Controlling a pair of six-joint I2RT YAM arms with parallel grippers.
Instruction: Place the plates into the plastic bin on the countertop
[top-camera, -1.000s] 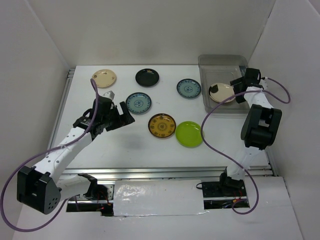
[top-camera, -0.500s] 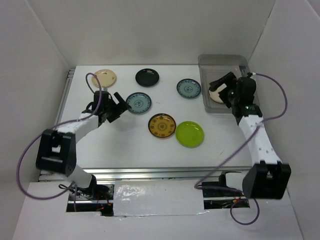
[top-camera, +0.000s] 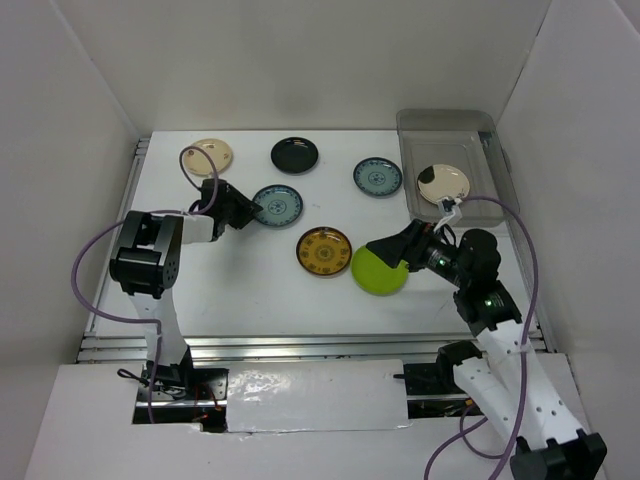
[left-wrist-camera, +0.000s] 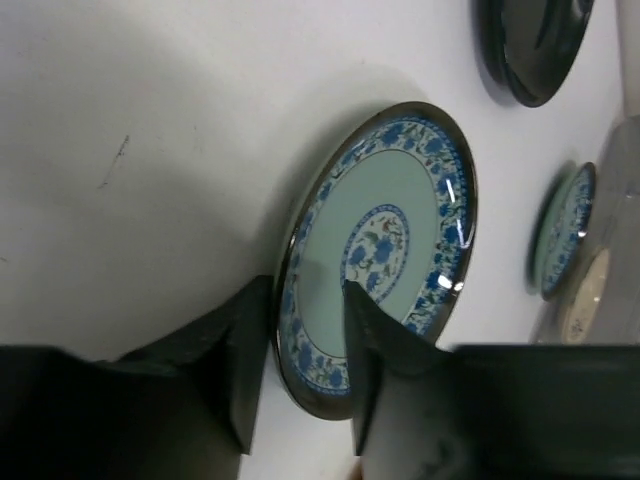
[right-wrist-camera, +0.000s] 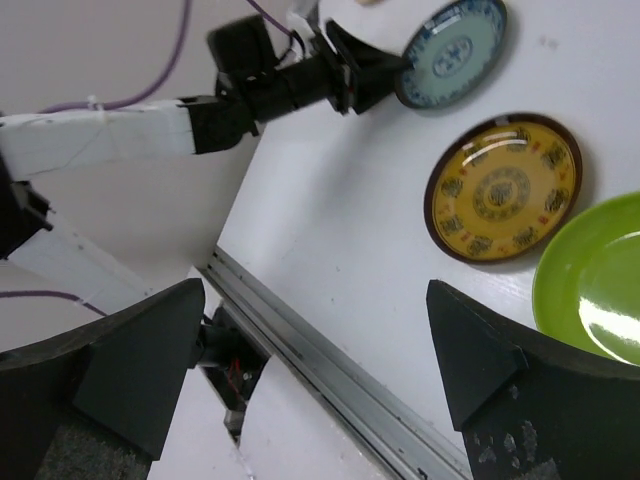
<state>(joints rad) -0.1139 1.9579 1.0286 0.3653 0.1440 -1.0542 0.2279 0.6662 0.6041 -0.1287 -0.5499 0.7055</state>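
Observation:
On the white countertop (top-camera: 250, 280) lie a cream plate (top-camera: 208, 156), a black plate (top-camera: 294, 154), two blue-patterned plates (top-camera: 277, 205) (top-camera: 377, 177), an amber plate (top-camera: 323, 251) and a lime green plate (top-camera: 378, 272). Another cream plate (top-camera: 443, 183) lies inside the clear plastic bin (top-camera: 445, 122) at the back right. My left gripper (top-camera: 247, 210) is closing on the near rim of the left blue-patterned plate (left-wrist-camera: 385, 240), one finger (left-wrist-camera: 240, 360) outside and one on its face. My right gripper (top-camera: 384, 250) hovers wide open over the lime plate's left edge, holding nothing.
White walls enclose the table on three sides. A metal rail (right-wrist-camera: 330, 370) runs along the near edge, with the arm bases and cables below it. The right wrist view looks down on the amber plate (right-wrist-camera: 505, 190) and lime plate (right-wrist-camera: 600, 280).
My left gripper reached down to the blue-patterned plate and is closing on its rim. My right arm drew back from the bin, leaving the cream plate inside, and now hangs over the lime plate.

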